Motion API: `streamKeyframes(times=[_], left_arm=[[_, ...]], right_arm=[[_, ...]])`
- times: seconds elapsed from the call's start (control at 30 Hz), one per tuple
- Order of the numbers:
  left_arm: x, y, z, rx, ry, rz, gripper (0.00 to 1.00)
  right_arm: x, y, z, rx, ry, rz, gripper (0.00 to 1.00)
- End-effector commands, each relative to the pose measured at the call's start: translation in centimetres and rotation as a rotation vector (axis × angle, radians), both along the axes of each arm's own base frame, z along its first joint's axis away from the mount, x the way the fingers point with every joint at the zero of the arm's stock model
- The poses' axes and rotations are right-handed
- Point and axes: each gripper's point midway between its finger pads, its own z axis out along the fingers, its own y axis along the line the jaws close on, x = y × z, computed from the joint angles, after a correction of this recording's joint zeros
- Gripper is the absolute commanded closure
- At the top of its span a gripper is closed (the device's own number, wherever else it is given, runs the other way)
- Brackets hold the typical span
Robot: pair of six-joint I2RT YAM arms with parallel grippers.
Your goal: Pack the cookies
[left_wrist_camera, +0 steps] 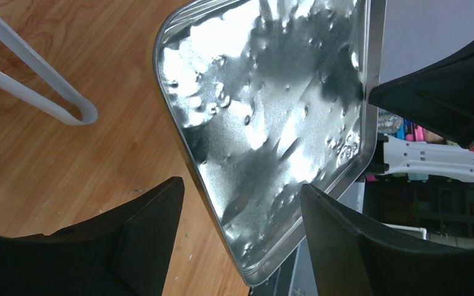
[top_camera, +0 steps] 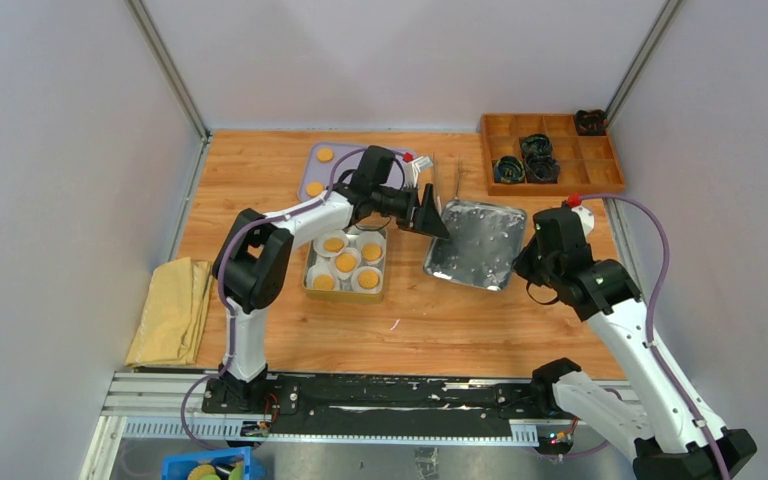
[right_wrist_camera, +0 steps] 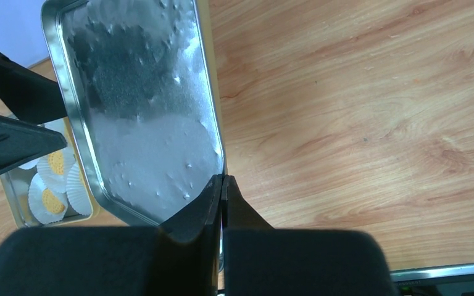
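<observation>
Several cookies lie in white paper liners inside an open tin; the right wrist view shows some of these cookies too. Two more cookies sit on a purple tray. To the right of the tin is the silver lid. My left gripper is open, its jaws either side of the lid's left edge, and the left gripper holds nothing. My right gripper is shut on the rim of the lid at its right side, where the right gripper pinches it.
A wooden divider box with black items stands at the back right. White tongs lie on the table behind the lid. A folded yellow cloth lies at the left edge. Grey walls close in three sides.
</observation>
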Motion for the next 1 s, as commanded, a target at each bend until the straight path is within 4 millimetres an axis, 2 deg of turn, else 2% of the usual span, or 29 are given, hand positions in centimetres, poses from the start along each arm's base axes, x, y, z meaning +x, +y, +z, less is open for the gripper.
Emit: streamKeyframes(times=[0.0,0.07,0.1,0.2,0.3,0.33,0.37,0.47,0.6,0.63,0.7,0.77,0.9,0.97], left_arm=[[-1.0,-0.1,-0.5,-0.025,0.019,-0.046,0.25],[-1.3,-0.2,-0.7,-0.02,0.023,-0.049,0.28],[-1.4,-0.4,-0.6,-0.024,0.025,-0.055,0.33],[-2.3,-1.3,0.5,-0.045,0.025,-0.09,0.64],[-3.0,-1.9,2.2,-0.062,0.01,-0.099,0.85],[-3.0,-1.9,2.7,-0.066,0.012,-0.092,0.97],[-2.9,-2.0,3.5,-0.084,-0.003,-0.084,1.0],[-3.0,-2.0,5.1,-0.106,0.001,-0.08,1.0],[-2.3,-1.8,6.3,-0.108,0.03,-0.05,1.0],[-1.8,-1.5,6.2,-0.088,0.055,-0.03,1.0],[-0.5,-0.8,6.6,-0.077,0.069,0.008,1.0],[0.9,-0.1,7.0,-0.068,0.083,0.043,1.0],[2.5,0.8,7.9,-0.069,0.14,0.085,1.0],[2.9,0.8,8.4,-0.081,0.162,0.084,1.0]], right_arm=[[0.6,0.9,2.5,0.02,-0.059,0.042,1.0],[0.8,1.1,2.7,0.025,-0.06,0.048,1.0],[0.9,1.3,2.5,0.029,-0.058,0.054,1.0],[1.4,1.8,1.5,0.036,-0.042,0.063,1.0],[1.8,2.2,1.0,0.038,-0.041,0.077,1.0],[2.1,2.4,1.0,0.035,-0.045,0.093,1.0],[2.3,2.7,1.1,0.028,-0.057,0.121,1.0],[3.3,3.1,1.9,-0.044,-0.095,0.216,0.98],[4.1,3.0,4.1,-0.201,-0.158,0.334,0.73],[4.2,3.2,4.8,-0.233,-0.174,0.361,0.66],[4.2,3.5,5.6,-0.29,-0.187,0.402,0.58],[3.9,4.7,6.1,-0.337,-0.207,0.473,0.48],[3.1,7.4,6.4,-0.481,-0.249,0.613,0.46],[2.7,8.8,6.6,-0.609,-0.277,0.668,0.45]])
